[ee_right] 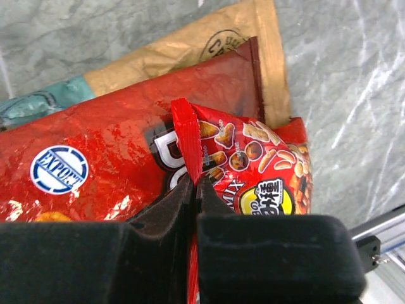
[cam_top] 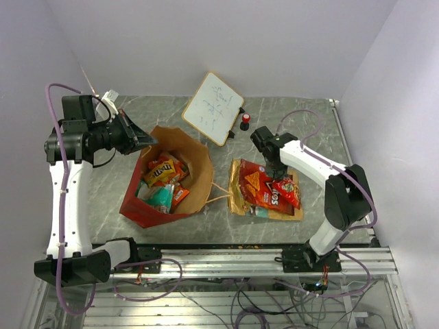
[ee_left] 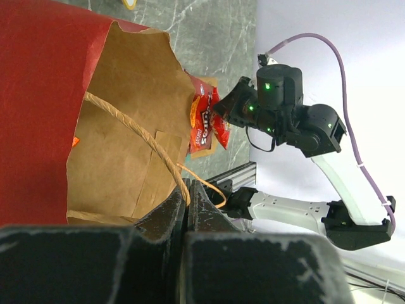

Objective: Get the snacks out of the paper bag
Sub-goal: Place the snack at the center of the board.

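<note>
While right gripper [ee_right: 193, 190] pinches red packet [ee_right: 266, 183] by top seam, over snack pile [cam_top: 257, 181] right of paper bag [cam_top: 199, 171], drop-off looks underway. Left gripper [ee_left: 188, 196] clamps bag handle, mouth open. More packets [cam_top: 163, 179] lie inside. Next: let go, reach in.

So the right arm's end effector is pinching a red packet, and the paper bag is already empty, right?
Not quite. The right end effector does pinch a red packet, but the paper bag is not empty: several packets lie inside it, as the top view shows.
</note>
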### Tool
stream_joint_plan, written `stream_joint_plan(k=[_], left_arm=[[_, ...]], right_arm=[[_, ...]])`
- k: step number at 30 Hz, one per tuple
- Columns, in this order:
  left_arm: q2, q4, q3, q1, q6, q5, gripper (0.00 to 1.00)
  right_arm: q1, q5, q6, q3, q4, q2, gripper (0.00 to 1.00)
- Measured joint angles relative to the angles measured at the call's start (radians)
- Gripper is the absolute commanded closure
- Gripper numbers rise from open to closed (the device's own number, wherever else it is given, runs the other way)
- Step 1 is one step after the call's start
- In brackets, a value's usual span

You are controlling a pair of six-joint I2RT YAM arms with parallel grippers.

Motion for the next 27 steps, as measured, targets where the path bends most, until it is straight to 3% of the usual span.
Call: stream_joint_plan(k=[12,19,27], left_arm=[[-0.018,0.007,0.0,0.0,-0.015,-0.001,0.93],[-0.021,0.007,0.0,0.0,-0.024,-0.001,0.93],[-0.023,0.006,0.001,0.0,-0.021,0.0,0.93]], right_arm=[[0.013,-0.031,-0.044,-0.126,0.101,-0.085,1.0],[0.014,0.039,-0.181,-0.105,0.136,-0.157,1.0],[0.013,0.171,-0.404,-0.042,0.308,-0.133,1.0]])
